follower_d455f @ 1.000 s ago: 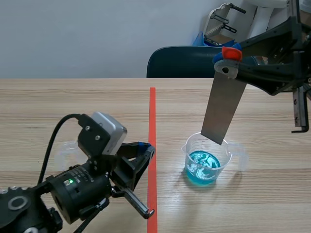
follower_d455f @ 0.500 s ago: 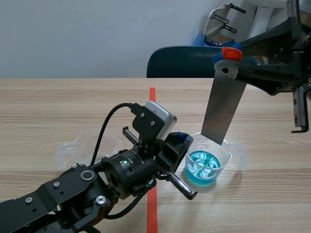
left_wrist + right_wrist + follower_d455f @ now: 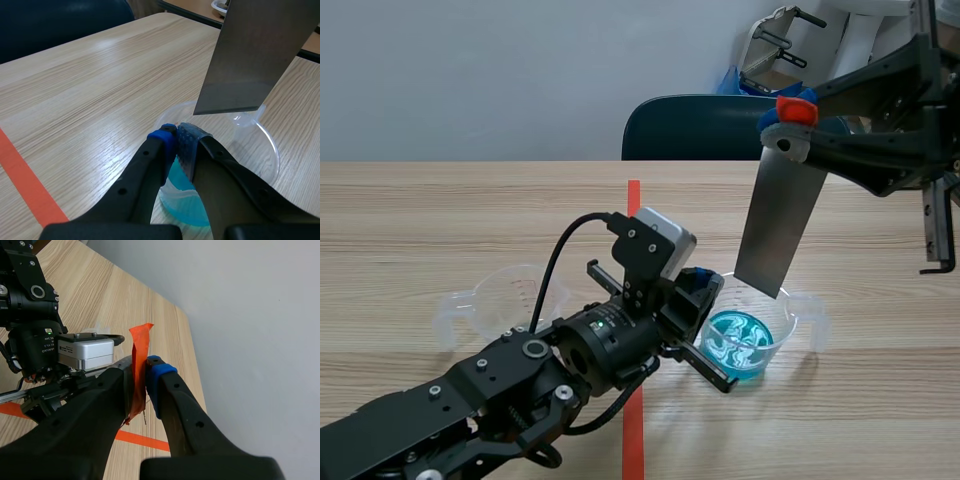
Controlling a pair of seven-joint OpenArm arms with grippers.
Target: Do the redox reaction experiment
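A clear plastic beaker (image 3: 790, 312) with blue liquid (image 3: 740, 345) stands right of the red tape line. My left gripper (image 3: 705, 300) is at its near-left rim. In the left wrist view that gripper (image 3: 177, 137) is shut on nothing in front of the beaker, with the blue liquid (image 3: 182, 205) showing below the fingers. A grey metal sheet (image 3: 780, 225) hangs tilted above the beaker, its lower edge just over the rim; it fills the space ahead of the left gripper as the sheet (image 3: 255, 55). My right gripper (image 3: 790, 125) is shut on its orange-taped top end (image 3: 139, 375).
An empty clear beaker (image 3: 495, 300) stands left of the tape line (image 3: 634, 220), partly behind the left arm. A dark blue chair (image 3: 690, 125) stands past the table's far edge. Grey equipment sits at the back right.
My left arm has swung right across the tape line to the blue-liquid beaker, and its fingers are now beside the rim. The right arm and the metal sheet have not moved.
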